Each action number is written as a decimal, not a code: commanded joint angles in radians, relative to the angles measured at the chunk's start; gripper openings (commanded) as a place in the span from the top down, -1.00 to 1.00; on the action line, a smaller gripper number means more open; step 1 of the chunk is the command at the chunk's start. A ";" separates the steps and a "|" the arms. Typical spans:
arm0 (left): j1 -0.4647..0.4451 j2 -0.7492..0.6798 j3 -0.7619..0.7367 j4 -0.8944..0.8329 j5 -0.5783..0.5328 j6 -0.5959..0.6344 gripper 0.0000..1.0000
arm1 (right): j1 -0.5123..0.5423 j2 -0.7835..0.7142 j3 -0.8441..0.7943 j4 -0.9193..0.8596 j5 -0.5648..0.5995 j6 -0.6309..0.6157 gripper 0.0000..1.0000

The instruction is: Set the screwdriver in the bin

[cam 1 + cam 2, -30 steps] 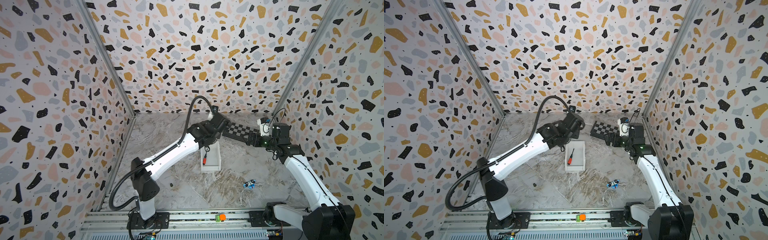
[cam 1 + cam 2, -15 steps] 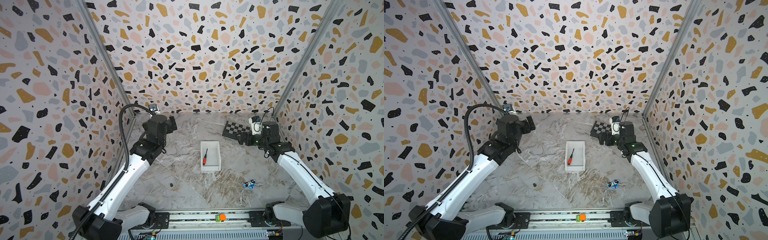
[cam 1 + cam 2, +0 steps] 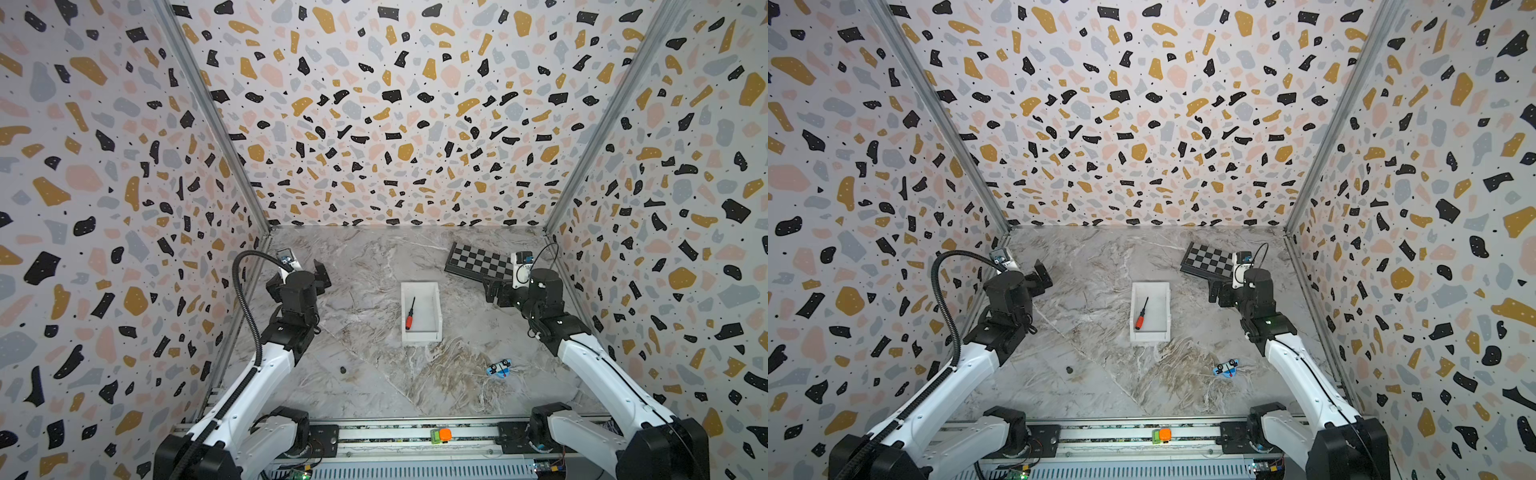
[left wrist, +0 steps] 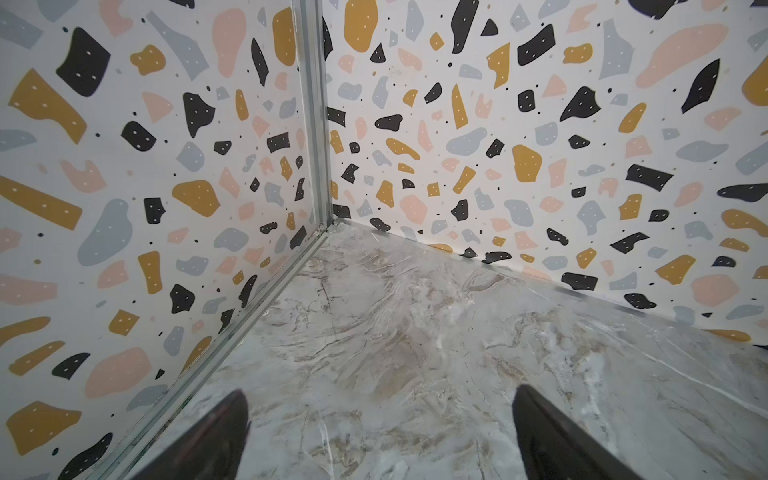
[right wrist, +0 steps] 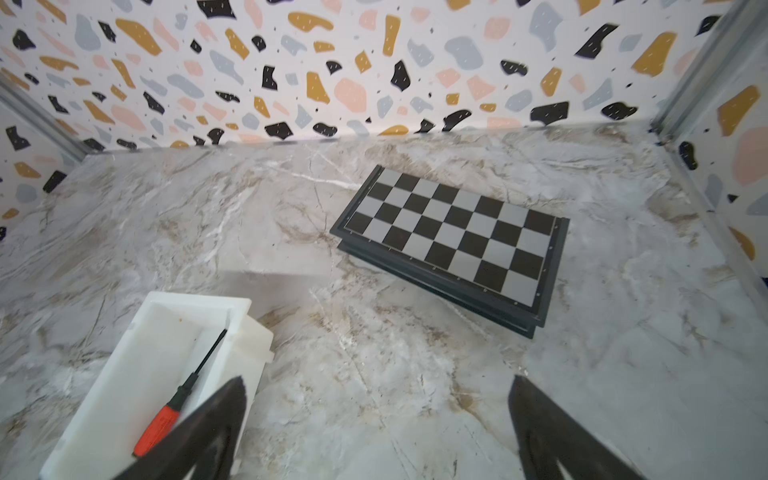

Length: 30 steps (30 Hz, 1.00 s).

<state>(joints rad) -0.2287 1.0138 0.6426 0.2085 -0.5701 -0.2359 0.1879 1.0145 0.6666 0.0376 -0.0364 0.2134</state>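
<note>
One red-handled screwdriver (thin-shafted) — binned.

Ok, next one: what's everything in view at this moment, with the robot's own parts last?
white rectangular plastic bin: one, white, centre of the table
small red-handled screwdriver: one, red-orange and black, lying inside the bin
folded chequered chessboard: one, black and grey, far right of the table
small blue toy-like object: one, blue, on the table near right, apart from the bin
tiny dark speck: one, dark, near left; too small to identify
marble-patterned tabletop: one, grey-beige
terrazzo-patterned walls: three, around the table
small orange-and-green block: one, on the front rail
left tool: one, black, open, empty, facing the far left corner
right tool: one, black, open, empty, at the near side of the chessboard
</note>
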 commanded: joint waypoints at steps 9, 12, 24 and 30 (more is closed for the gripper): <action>0.017 0.021 -0.317 0.529 -0.050 0.210 -1.00 | -0.021 0.010 -0.185 0.372 0.185 -0.203 -0.98; 0.022 0.072 -0.350 0.579 -0.045 0.177 -1.00 | -0.021 0.077 -0.208 0.443 0.188 -0.214 -0.98; 0.040 0.207 -0.493 0.891 -0.018 0.203 -1.00 | -0.025 0.278 -0.379 0.886 0.153 -0.250 -0.98; 0.061 0.269 -0.525 0.987 0.050 0.208 -1.00 | -0.052 0.326 -0.408 0.966 0.071 -0.256 -0.98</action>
<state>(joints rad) -0.1734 1.2755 0.1314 1.0443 -0.5594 -0.0399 0.1440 1.3373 0.2810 0.8940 0.0734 -0.0288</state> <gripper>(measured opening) 0.999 0.990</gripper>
